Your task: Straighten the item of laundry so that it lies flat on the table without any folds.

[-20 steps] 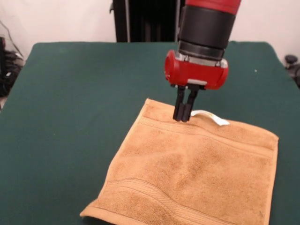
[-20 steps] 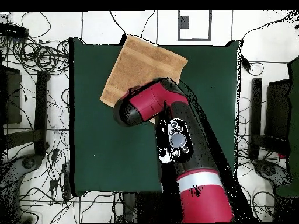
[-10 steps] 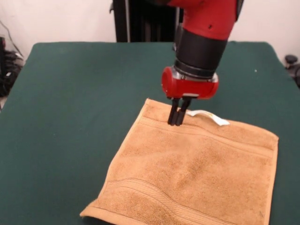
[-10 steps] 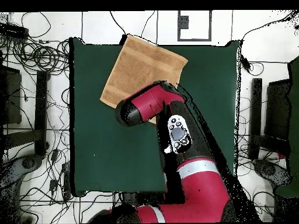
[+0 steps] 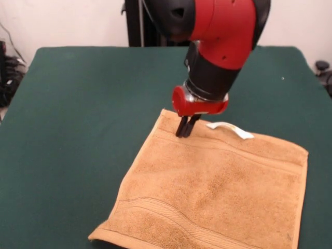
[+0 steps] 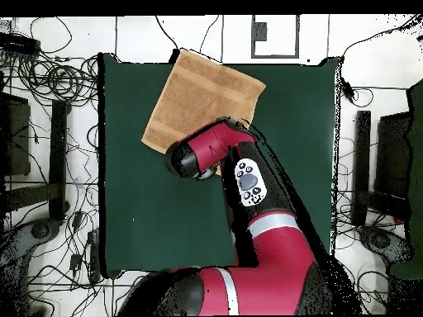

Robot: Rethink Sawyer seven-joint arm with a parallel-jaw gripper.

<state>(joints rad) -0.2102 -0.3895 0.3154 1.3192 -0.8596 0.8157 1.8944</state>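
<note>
Tan towel [image 5: 218,192] lies flat, corners skewed to table [image 5: 78,104]; closed fingers [image 5: 183,129] press its edge.

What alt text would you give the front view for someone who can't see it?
A red and black robot arm reaches down, its shut pincer touching the far edge of a tan terry towel spread on a dark green table. A small white loop tag lies nearby.

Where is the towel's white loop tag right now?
In the front view the white loop tag lies on the towel's far edge, just to the picture's right of the gripper, whose tips meet the towel near its far-left corner.
</note>
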